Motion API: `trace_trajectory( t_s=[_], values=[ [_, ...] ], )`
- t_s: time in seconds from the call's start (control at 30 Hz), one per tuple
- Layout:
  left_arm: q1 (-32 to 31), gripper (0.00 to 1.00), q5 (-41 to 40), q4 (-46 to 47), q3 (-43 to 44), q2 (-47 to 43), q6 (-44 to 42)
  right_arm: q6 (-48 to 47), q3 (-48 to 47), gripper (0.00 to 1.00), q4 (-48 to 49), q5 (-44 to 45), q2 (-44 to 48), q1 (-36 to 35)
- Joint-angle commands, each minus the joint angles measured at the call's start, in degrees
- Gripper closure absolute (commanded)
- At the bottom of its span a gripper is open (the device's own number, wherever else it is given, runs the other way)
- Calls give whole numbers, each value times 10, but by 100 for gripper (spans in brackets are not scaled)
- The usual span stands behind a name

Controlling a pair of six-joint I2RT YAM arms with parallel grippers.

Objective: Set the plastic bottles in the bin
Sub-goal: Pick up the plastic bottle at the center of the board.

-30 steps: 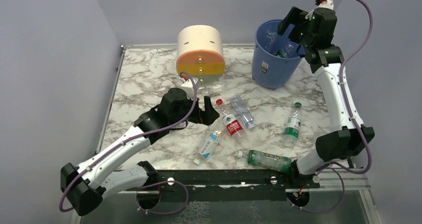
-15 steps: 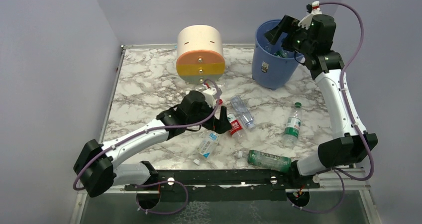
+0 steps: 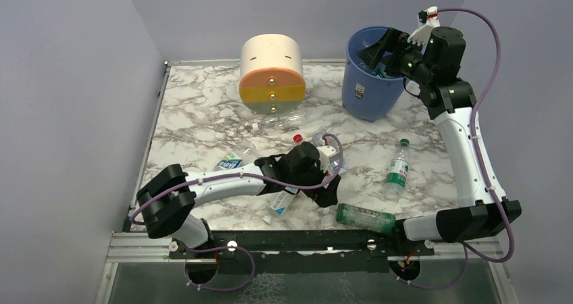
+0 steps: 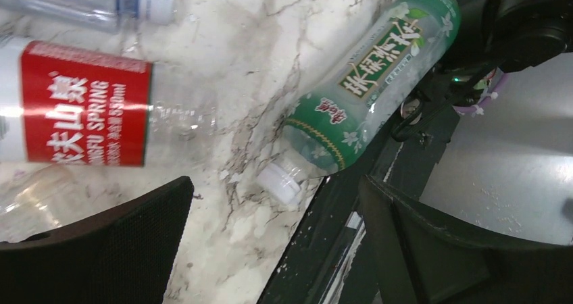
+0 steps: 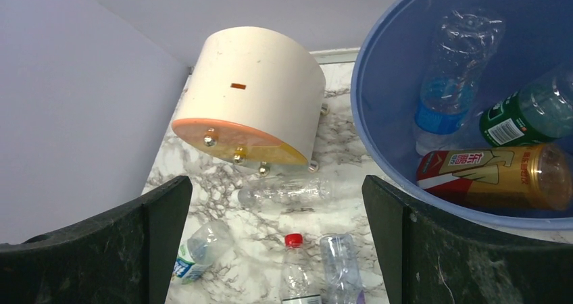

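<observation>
Ten plastic bottles point(image 5: 493, 175) counted: three in the bin point(image 3: 368, 94), far right; seven on the table point(image 3: 196, 115). Upright green bottle point(image 3: 397, 170) stands right. Lying green bottle point(image 3: 365, 217) at near edge, long axis left-right, cap end left. Left gripper point(image 3: 328, 193) hangs over that cap, jaws wide, empty. Right gripper point(image 3: 378, 47) over the bin's rim, likewise wide, empty.

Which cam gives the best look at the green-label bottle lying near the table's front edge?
Left wrist: the green-label bottle is close up, label print and white cap sharp. Top external shows it small, lying on its side. Right wrist misses it.
</observation>
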State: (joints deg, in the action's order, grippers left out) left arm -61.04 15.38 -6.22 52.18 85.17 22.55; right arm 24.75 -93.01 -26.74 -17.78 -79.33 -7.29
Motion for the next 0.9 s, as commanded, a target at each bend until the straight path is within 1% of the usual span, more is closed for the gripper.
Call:
trace_trajectory(
  t_s=[0.0, 0.27, 0.87],
  values=[
    [-24, 1, -9, 29, 28, 21, -23, -8, 4, 0, -15, -27, 20, -2],
    [-42, 1, -2, 30, 38, 36, -42, -7, 12, 0, -14, -38, 20, -2],
    [-62, 1, 22, 50, 54, 78, -75, -10, 13, 0, -16, -42, 27, -2]
  ],
)
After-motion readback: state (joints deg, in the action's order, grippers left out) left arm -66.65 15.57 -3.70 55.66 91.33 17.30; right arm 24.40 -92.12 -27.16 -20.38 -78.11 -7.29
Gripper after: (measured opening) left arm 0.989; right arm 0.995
